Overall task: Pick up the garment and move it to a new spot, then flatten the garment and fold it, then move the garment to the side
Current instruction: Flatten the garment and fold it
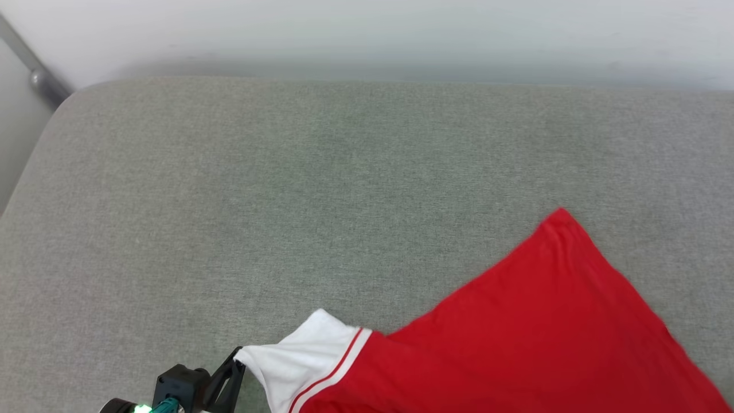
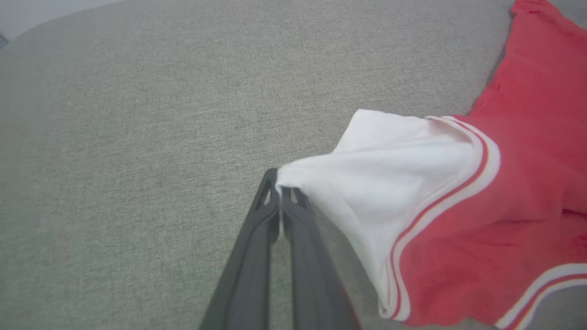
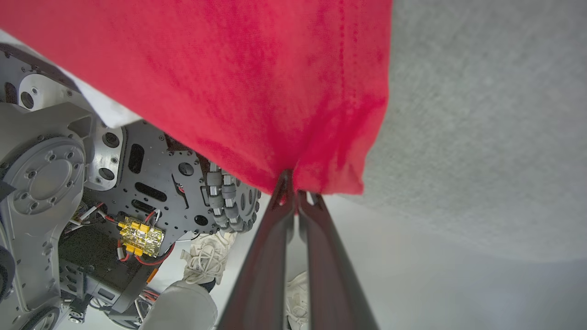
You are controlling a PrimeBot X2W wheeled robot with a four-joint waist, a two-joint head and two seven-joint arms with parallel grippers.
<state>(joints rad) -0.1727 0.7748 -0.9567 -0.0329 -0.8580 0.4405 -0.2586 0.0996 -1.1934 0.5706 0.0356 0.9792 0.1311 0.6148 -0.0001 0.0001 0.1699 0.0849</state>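
Setting: robot test room or lab. Evidence: bare white wall (image 1: 367, 28); plain pale floor (image 3: 435, 288); grey fabric-upholstered pad (image 1: 229, 201) with rounded corner; metal rail (image 1: 34, 74) beside it; robot's open wheeled base (image 3: 151, 183) with exposed wiring and yellow connector (image 3: 140, 236); a person's white laced shoe (image 3: 206, 256) close by.

head view down over cushion (image 1: 287, 172), wrist views close, garment (image 1: 545, 332) shared

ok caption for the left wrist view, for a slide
Left fingers pinch the white sleeve of the red T-shirt on a grey upholstered surface.
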